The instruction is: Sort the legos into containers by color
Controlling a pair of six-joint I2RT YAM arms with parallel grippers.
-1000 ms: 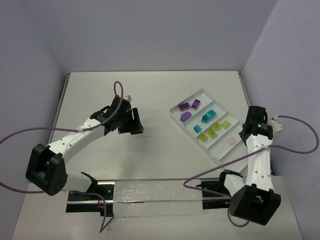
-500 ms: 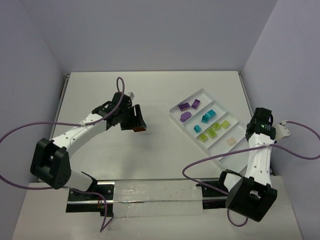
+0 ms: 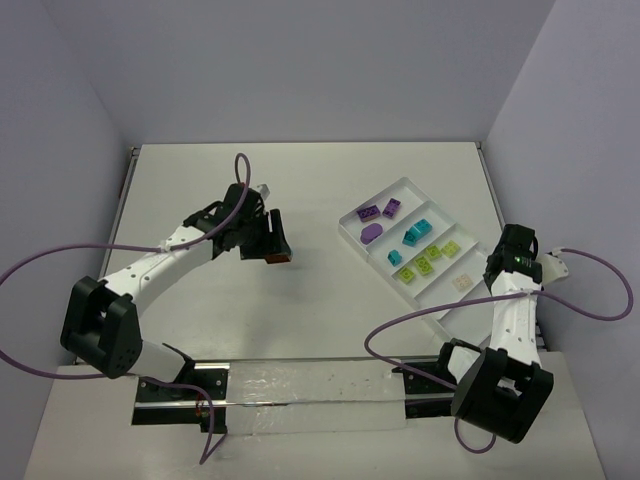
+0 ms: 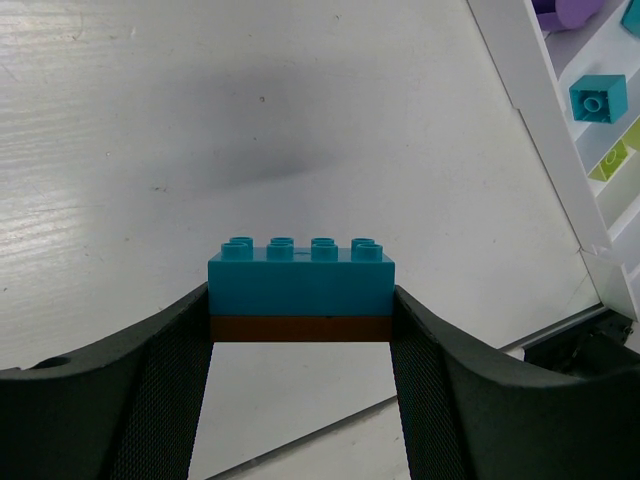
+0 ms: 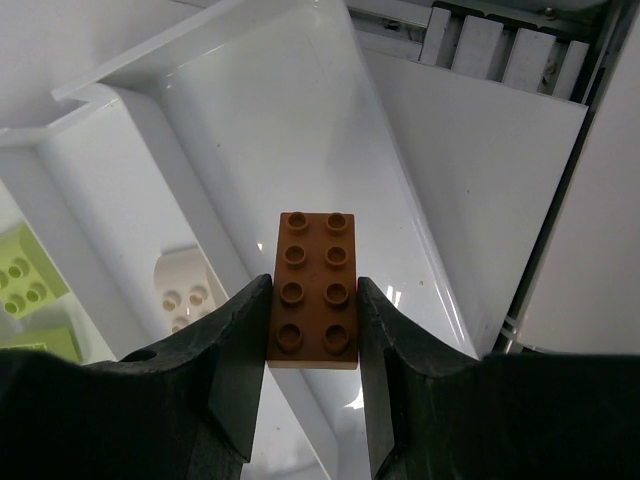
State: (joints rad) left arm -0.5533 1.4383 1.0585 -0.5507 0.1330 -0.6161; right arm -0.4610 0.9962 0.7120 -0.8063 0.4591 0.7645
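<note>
Stock as I see it from the remote desk, nearest item first.

1. Right gripper [image 3: 508,262], lower right of the top view. Fingers [image 5: 240,340] are clamped on the long sides of one orange-brown lego [image 5: 312,292], studs facing the wrist camera. It hangs over the near end of the white tray [image 3: 355,240], above the compartment beside the one with the cream piece.

2. Left gripper [image 3: 272,245], centre-left of the top view, clear of the tray. Fingers [image 4: 165,370] grip the ends of a two-layer clump [image 4: 300,290], a teal brick on a brown one, held above the bare worktop [image 3: 300,180].

3. Tray compartments, running diagonally up and left at the right of the top view:
- a cream lego [image 3: 462,282], alone;
- lime green legos [image 3: 425,262], several pieces;
- teal legos [image 3: 413,235], two groups;
- purple legos [image 3: 368,212], three pieces, in the compartment farthest from me.
</note>
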